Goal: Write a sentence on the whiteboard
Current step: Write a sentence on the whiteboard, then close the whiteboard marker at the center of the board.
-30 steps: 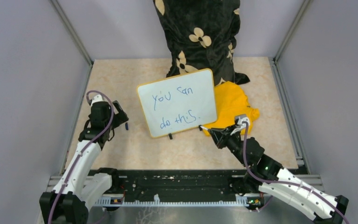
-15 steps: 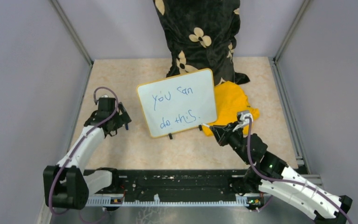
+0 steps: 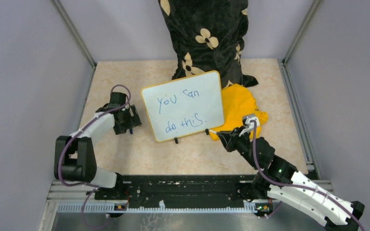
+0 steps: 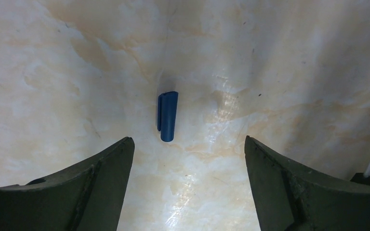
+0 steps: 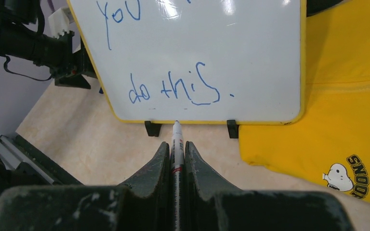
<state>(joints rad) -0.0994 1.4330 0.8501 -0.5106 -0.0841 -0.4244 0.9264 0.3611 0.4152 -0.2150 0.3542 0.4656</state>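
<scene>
High view, two wrist views
Top is overlooking the tabletop [image 3: 115,77]; left wrist is facing it closely; right wrist is sharing the whiteboard [image 5: 197,48] with top.

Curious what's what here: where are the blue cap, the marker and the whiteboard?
blue cap [image 4: 167,117], left wrist view, middle of its body.
marker [image 5: 177,149], right wrist view, white barrel behind the tip.
whiteboard [image 3: 211,109], top external view, bare white patch near its right edge.
</scene>
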